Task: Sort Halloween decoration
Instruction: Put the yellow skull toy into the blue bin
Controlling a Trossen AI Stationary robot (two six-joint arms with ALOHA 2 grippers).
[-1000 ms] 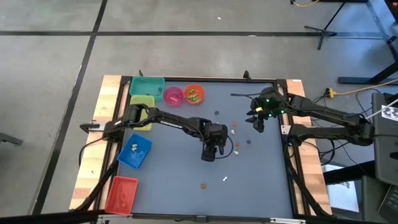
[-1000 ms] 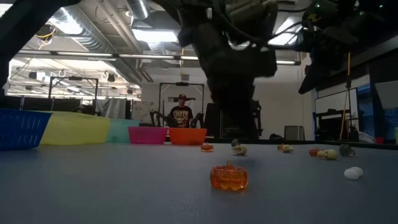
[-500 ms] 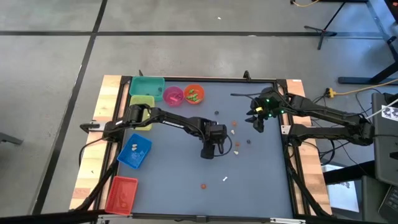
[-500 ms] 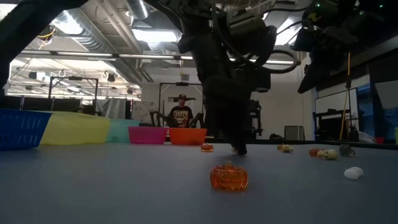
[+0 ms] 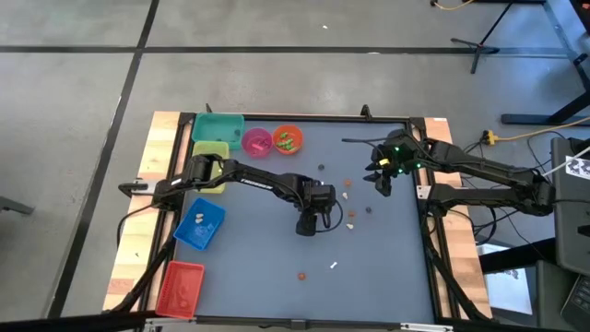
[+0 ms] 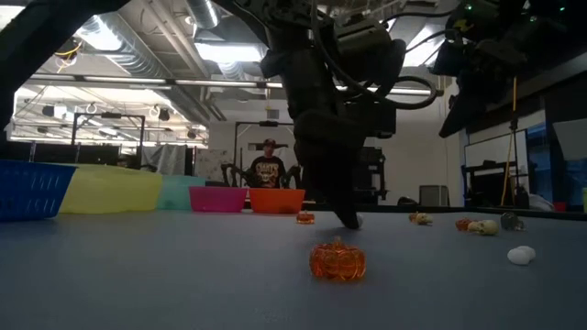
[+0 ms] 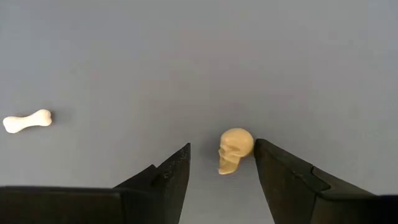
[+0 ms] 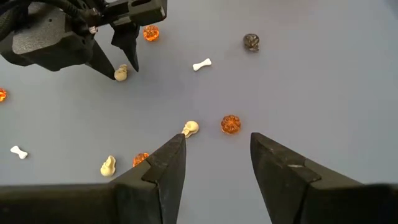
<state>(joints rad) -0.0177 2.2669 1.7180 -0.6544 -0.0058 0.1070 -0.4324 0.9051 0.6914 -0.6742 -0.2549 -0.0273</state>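
Left gripper (image 7: 222, 163): mine, at mid-tabletop, lowered to the surface, fingers spread wide with nothing clamped. Between them lies a cream skull (image 7: 235, 149), close against one finger (image 7: 283, 180), clear of the other.

Beside it: one white bone (image 7: 27, 121), flat on the tabletop, apart from the skull.

Right gripper (image 8: 215, 157): mine, raised above the tabletop toward the right edge, fingers parted, empty. Below it: a second cream skull (image 8: 190, 128) and an orange pumpkin (image 8: 231, 124), near each other, not touching; a dark skull (image 8: 250, 41) farther off; another bone (image 8: 201, 64).

Loose toward the near edge: an orange pumpkin (image 6: 337, 260), a small white piece (image 6: 521, 256).

Far-left corner: teal bin (image 5: 218, 125), yellow bin (image 5: 210, 153), pink bowl (image 5: 256, 140), orange bowl (image 5: 288, 138). Left edge: blue bin (image 5: 199, 226). Near-left corner: red bin (image 5: 181, 286).

Beyond the table: a person (image 6: 267, 167), standing.
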